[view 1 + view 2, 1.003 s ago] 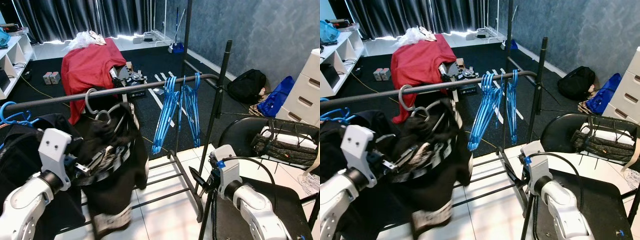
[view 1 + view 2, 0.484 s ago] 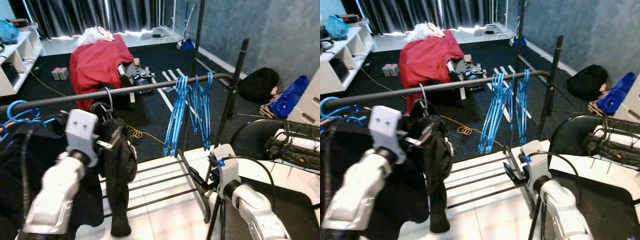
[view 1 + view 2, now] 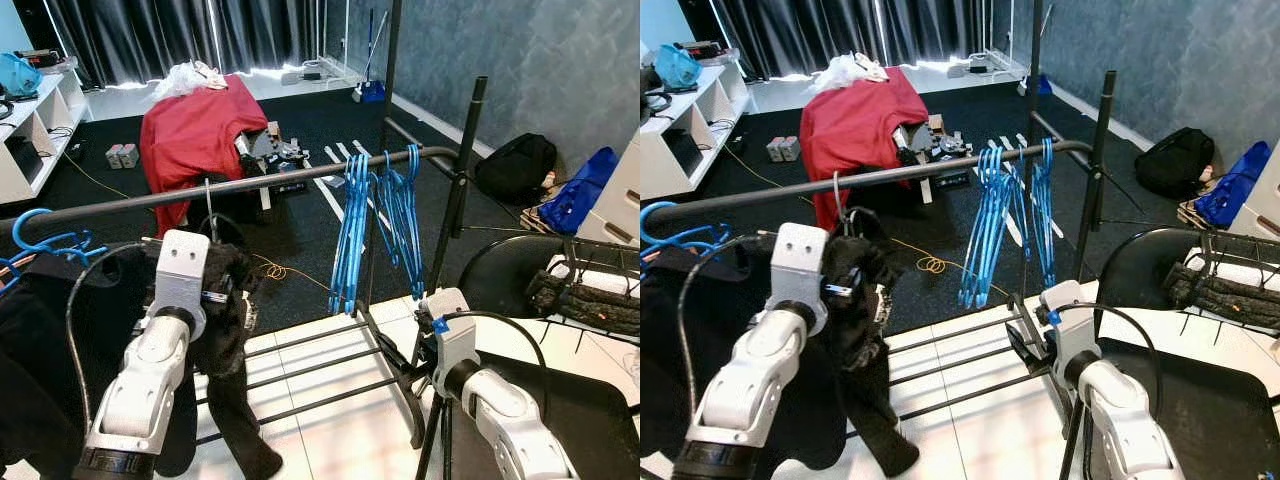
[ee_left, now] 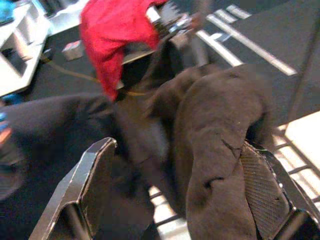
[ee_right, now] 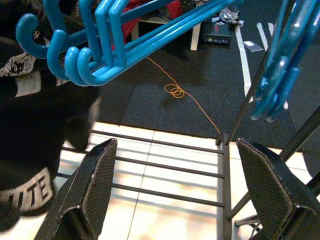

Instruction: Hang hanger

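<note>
your hanger [image 3: 209,205] hook looks already over the rail [image 3: 280,180], black garment [image 3: 862,300] hanging under it. left claw [image 4: 180,200] is spread w/ the cloth between its fingers, touching one pad, not pinching. right claw [image 5: 175,190] is spread too, empty, low by the rack base. left to do, imo: pull the left arm clear & check it hangs.

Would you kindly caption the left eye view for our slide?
Left tool at black garment hanging by hanger hook on the rail.
</note>
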Robot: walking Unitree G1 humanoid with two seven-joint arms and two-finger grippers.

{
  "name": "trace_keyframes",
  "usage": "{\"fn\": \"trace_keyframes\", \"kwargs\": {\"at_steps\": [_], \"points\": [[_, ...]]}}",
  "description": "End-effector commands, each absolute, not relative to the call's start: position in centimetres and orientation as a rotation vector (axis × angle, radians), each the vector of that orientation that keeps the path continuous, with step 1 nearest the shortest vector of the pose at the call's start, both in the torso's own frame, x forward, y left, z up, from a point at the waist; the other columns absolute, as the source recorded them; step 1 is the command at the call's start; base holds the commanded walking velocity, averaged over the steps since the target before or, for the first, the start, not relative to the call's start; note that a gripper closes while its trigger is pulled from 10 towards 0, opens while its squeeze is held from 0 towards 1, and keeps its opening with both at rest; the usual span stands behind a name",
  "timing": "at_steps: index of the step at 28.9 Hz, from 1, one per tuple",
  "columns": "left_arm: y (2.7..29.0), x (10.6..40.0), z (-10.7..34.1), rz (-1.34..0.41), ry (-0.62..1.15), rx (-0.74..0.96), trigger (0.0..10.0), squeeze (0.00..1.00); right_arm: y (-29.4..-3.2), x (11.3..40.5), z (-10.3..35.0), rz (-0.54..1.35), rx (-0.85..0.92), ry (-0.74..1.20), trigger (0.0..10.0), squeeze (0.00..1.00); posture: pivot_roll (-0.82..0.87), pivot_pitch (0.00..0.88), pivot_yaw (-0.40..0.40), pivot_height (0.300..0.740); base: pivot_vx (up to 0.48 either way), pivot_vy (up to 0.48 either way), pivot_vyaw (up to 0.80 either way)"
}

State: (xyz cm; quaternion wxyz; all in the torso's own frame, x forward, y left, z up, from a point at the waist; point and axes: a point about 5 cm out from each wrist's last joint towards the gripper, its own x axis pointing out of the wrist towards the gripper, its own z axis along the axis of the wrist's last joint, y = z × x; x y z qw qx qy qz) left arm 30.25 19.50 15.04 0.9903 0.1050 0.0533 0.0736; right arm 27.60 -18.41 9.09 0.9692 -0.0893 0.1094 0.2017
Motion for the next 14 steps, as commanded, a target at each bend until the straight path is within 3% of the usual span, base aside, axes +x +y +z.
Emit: {"fn": "trace_keyframes", "kwargs": {"at_steps": [1,9,14], "points": [[21.0,30.2,14.5,0.216,0.150,0.241,10.0,0.00,-18.2,27.5,8.8,0.411,-0.168,0.236,10.0,0.00,-0.11,0.000,0.043,0.740,0.000,0.000,0.00],[20.5,30.2,13.6,0.209,0.193,0.269,10.0,0.00,-18.2,27.5,8.8,0.413,-0.163,0.237,10.0,0.00,-0.11,0.000,0.041,0.740,0.000,0.000,0.00],[17.9,30.6,12.9,0.086,0.159,0.273,10.0,0.00,-18.1,27.4,8.7,0.412,-0.163,0.238,10.0,0.00,-0.12,0.000,0.043,0.740,0.000,0.000,0.00]]}}
